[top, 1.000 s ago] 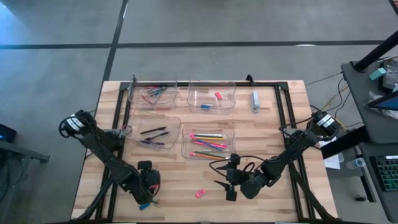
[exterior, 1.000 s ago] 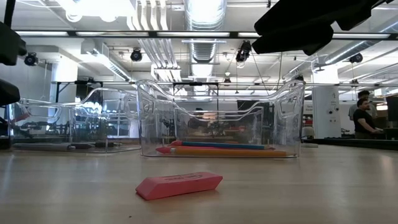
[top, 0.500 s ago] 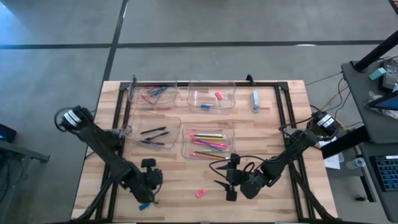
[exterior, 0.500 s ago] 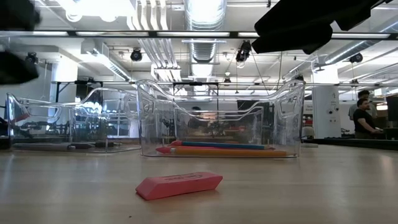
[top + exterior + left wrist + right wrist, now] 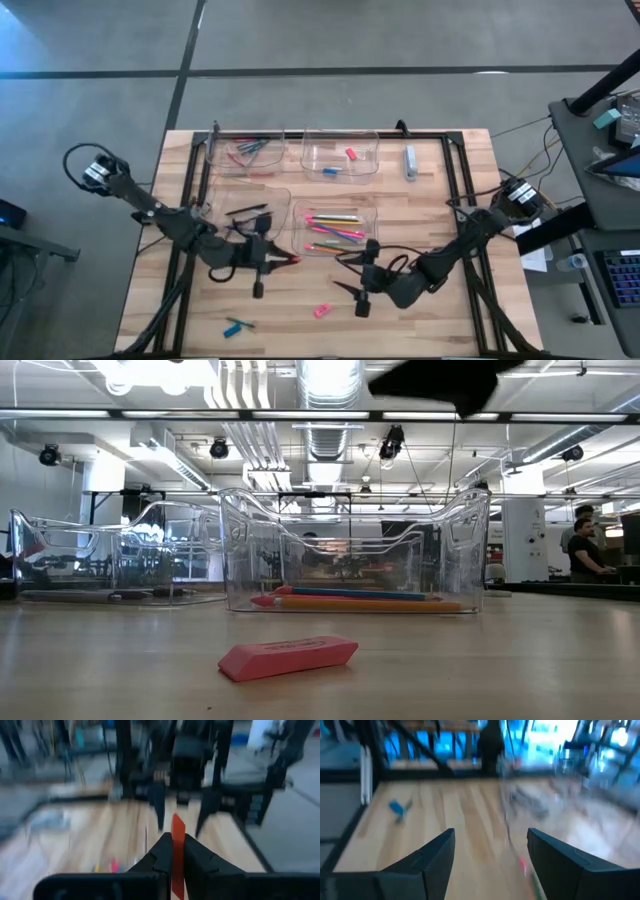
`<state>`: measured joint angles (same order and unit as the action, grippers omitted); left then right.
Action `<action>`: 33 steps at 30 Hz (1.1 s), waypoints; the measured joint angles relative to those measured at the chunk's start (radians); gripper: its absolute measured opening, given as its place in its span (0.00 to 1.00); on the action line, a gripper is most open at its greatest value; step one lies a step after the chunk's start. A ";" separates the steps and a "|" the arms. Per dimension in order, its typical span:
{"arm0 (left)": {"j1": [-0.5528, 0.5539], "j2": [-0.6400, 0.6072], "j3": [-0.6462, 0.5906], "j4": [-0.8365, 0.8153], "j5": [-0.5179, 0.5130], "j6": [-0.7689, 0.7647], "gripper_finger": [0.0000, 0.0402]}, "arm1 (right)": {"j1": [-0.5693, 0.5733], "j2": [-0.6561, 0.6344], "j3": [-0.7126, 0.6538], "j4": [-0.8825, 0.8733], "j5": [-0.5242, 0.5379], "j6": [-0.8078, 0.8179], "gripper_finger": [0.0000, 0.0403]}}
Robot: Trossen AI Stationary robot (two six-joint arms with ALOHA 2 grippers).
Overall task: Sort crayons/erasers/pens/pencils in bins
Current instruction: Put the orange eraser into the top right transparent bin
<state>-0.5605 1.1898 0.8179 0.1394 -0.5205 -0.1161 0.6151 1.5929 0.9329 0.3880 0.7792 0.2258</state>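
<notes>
My left gripper (image 5: 281,261) hangs over the table just left of the pencil bin (image 5: 335,232), shut on a red crayon (image 5: 293,260). My right gripper (image 5: 350,290) stands open right of the table's middle, near its front, with nothing between its fingers (image 5: 435,857). A pink eraser (image 5: 322,311) lies flat on the wood just in front of it, also in the low view (image 5: 288,656). A blue eraser and a short teal crayon (image 5: 235,325) lie near the front left. Bins hold crayons (image 5: 248,150), erasers (image 5: 340,155) and pens (image 5: 245,215). My left gripper pinches the red crayon between its two fingers (image 5: 161,855). The crayon runs along the fingers, and its free end (image 5: 178,827) sticks out past the fingertips. The fingers lie nearly level, pointing toward the table's right. The crayon is lifted clear of the table.
A pale blue-grey oblong item (image 5: 410,162) lies at the far right, beside the eraser bin. Dark frame rails (image 5: 452,180) run along both sides of the table. Bare wood (image 5: 290,320) lies along the front between the loose crayon and the pink eraser.
My left gripper has risen from the table's near left and swung toward the pencil bin, tipping from pointing down to nearly level. The red crayon now rides clear of the table with it. My right gripper has edged a little toward the table's left.
</notes>
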 joint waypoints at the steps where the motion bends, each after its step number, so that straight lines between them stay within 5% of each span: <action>1: 0.007 0.009 -0.011 0.083 0.001 0.053 0.02 | -0.002 0.000 0.000 0.051 0.000 -0.055 0.59; 5: 0.071 0.035 -0.029 0.299 0.006 0.220 0.02 | -0.012 0.000 0.000 0.179 -0.001 -0.223 0.59; 11: 0.351 0.033 -0.028 0.313 0.035 0.297 0.02 | -0.014 0.000 0.000 0.158 -0.001 -0.241 0.59; 17: 0.803 0.096 -0.026 0.325 0.432 0.137 0.03 | -0.014 0.000 -0.001 0.069 0.000 -0.173 0.59; 21: 1.019 0.194 -0.025 0.384 0.610 0.002 0.03 | -0.014 0.000 -0.002 0.031 0.000 -0.167 0.59; 27: 1.116 0.353 0.034 0.426 0.677 -0.060 0.05 | -0.014 0.000 -0.002 0.029 0.000 -0.186 0.59; 33: 1.116 0.458 0.114 0.417 0.691 -0.063 0.27 | -0.016 0.000 -0.002 0.028 0.000 -0.215 0.59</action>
<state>0.5552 1.6476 0.9320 0.5568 0.1706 -0.1788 0.5990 1.5929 0.9310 0.4155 0.7788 0.0104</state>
